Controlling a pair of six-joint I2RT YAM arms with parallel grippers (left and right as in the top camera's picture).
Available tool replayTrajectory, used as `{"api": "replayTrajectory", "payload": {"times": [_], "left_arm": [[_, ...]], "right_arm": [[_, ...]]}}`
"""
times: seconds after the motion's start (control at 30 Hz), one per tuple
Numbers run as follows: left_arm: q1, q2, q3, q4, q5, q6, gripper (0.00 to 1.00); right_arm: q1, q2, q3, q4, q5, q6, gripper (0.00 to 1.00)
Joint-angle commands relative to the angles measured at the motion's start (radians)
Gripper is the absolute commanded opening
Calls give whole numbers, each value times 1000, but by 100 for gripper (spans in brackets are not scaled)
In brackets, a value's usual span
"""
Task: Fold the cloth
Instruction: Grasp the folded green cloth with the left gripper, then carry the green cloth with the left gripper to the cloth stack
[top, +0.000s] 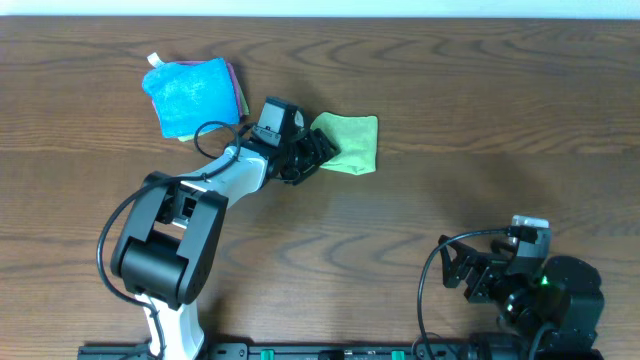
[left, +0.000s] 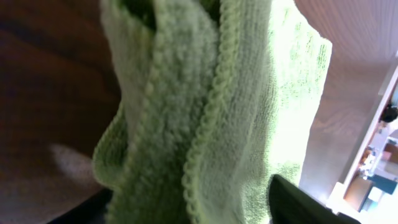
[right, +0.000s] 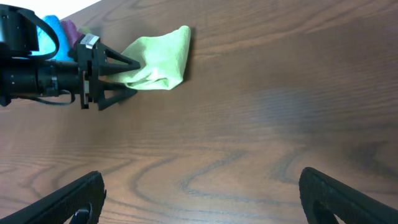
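The light green cloth (top: 350, 142) lies bunched and partly folded on the wooden table, right of the left arm. My left gripper (top: 318, 152) is at its left edge, fingers spread with the cloth's doubled edge between them. In the left wrist view the cloth (left: 205, 112) fills the frame between the two dark fingers (left: 193, 214). The right wrist view shows the cloth (right: 158, 59) with the left gripper (right: 134, 74) around its near end. My right gripper (top: 470, 275) is open and empty at the front right, over bare wood (right: 199, 199).
A folded blue cloth (top: 192, 93) lies on other folded cloths, with a pink edge (top: 238, 92) showing, at the back left beside the left arm. The blue cloth also shows in the right wrist view (right: 53, 31). The left arm's cable loops near it.
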Motion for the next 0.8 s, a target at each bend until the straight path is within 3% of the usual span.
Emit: {"api": "replayTrajectory", "payload": {"times": [0.0, 0.1, 0.3, 0.33, 0.57, 0.77], "left_arm": [[-2, 24, -4, 21, -43, -7, 59], [-2, 41, -4, 40, -44, -6, 48], [-2, 61, -4, 89, -19, 44, 8], [-2, 61, -4, 106, -6, 56, 6], [1, 54, 12, 216, 94, 57, 6], [22, -31, 89, 189, 93, 59, 6]], "right_arm": [[-10, -5, -6, -1, -7, 14, 99], [-10, -5, -6, -1, -7, 14, 99], [-10, -6, -6, -1, -7, 14, 99], [-10, -5, -6, -1, -7, 14, 99], [-10, -5, -6, -1, -7, 14, 99], [-10, -6, -6, -1, -7, 14, 99]]}}
